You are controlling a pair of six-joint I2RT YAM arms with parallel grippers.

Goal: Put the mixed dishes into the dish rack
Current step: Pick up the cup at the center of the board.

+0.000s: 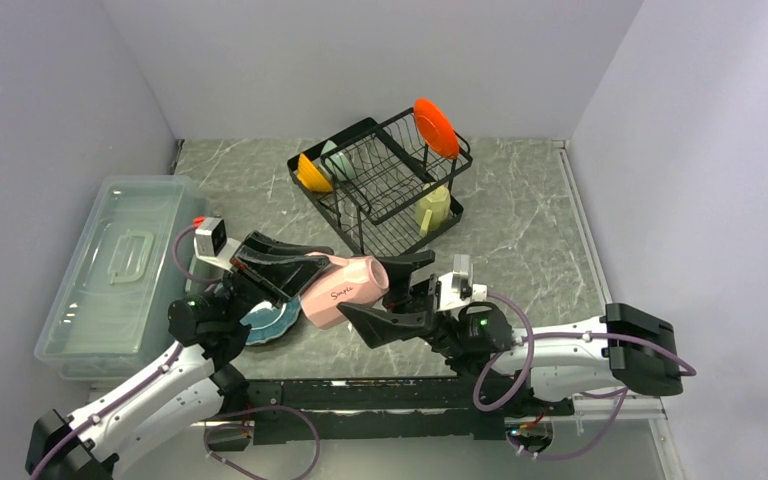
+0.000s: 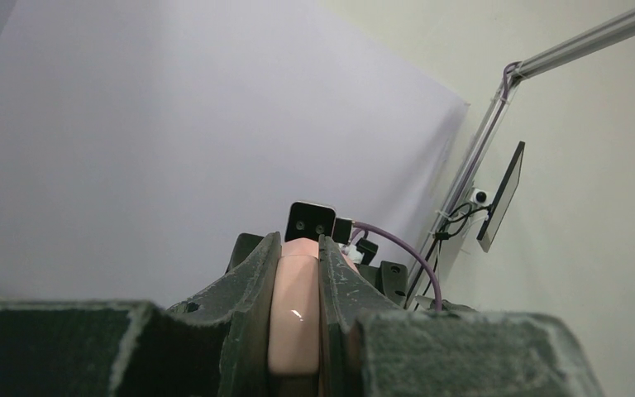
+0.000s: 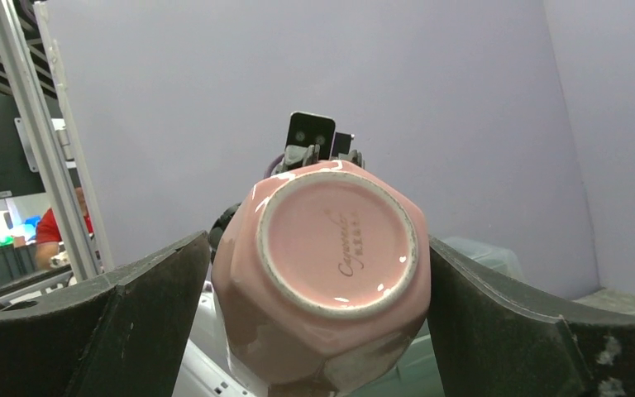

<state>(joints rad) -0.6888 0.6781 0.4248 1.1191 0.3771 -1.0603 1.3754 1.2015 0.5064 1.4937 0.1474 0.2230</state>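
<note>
The pink mug [image 1: 345, 285] hangs on its side above the table, between the two arms. My left gripper [image 1: 282, 268] is shut on its handle; in the left wrist view the fingers [image 2: 248, 289] pinch a pink strip of the mug [image 2: 298, 318]. My right gripper [image 1: 392, 295] stands open around the mug's base [image 3: 339, 240], one finger [image 3: 132, 318] on each side. A teal plate [image 1: 270, 320] lies under the left arm. The black dish rack [image 1: 360, 222] holds an orange-red plate [image 1: 435, 127], an orange-yellow bowl [image 1: 312, 175], a pale green bowl [image 1: 337, 160] and a pale yellow mug [image 1: 432, 208].
A clear lidded plastic bin [image 1: 120, 270] sits along the left wall, close to the left arm. Walls enclose the marble table on the left, back and right. The rack stands at the back centre, beyond both grippers.
</note>
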